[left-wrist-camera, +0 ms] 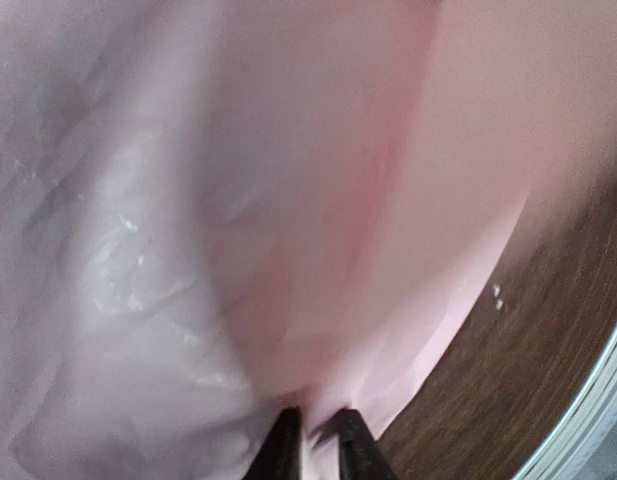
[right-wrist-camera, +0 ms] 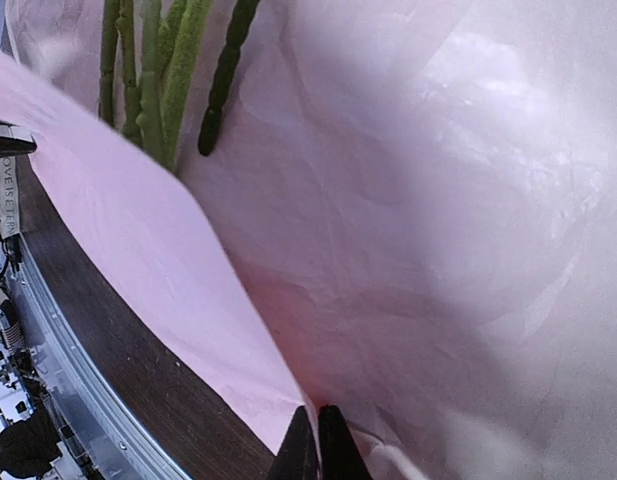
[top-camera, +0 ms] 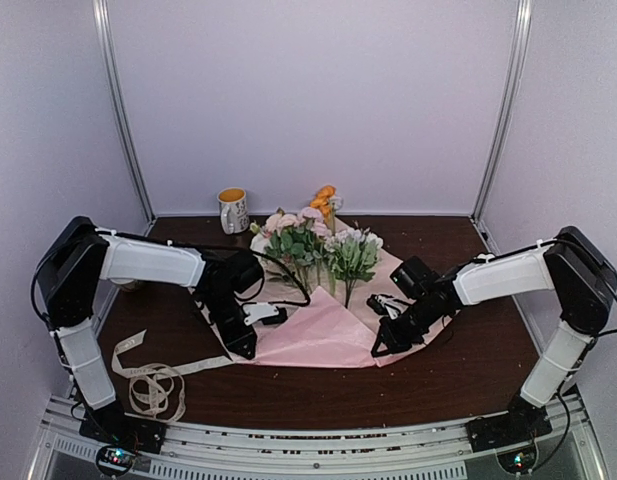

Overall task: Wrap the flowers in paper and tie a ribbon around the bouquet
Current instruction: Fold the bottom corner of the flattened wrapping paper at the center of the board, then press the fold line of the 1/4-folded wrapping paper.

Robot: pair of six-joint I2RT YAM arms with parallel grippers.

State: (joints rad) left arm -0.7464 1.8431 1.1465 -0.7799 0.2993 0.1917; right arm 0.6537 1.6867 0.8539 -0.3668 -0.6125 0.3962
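The flowers [top-camera: 318, 245] lie on the pale pink paper [top-camera: 328, 335] mid-table, its near corner folded back over the stems, blooms toward the back, green stems [right-wrist-camera: 168, 70] toward the front. The sheet lies unrolled, so no wrapped bouquet is in view. My left gripper [top-camera: 246, 350] is at the sheet's near-left edge. Its jaws [left-wrist-camera: 316, 415] stand a narrow gap apart, with a fold of paper [left-wrist-camera: 318, 250] rising between them. My right gripper [top-camera: 380, 348] is at the near-right edge, and its fingers [right-wrist-camera: 318, 412] are shut on the paper's corner [right-wrist-camera: 288, 300]. The cream ribbon [top-camera: 148, 378] lies looped at the front left.
A white mug [top-camera: 232, 210] with a yellow inside stands at the back left beside the blooms. The metal rail [top-camera: 318, 445] runs along the table's near edge. White walls and posts close in the back and sides.
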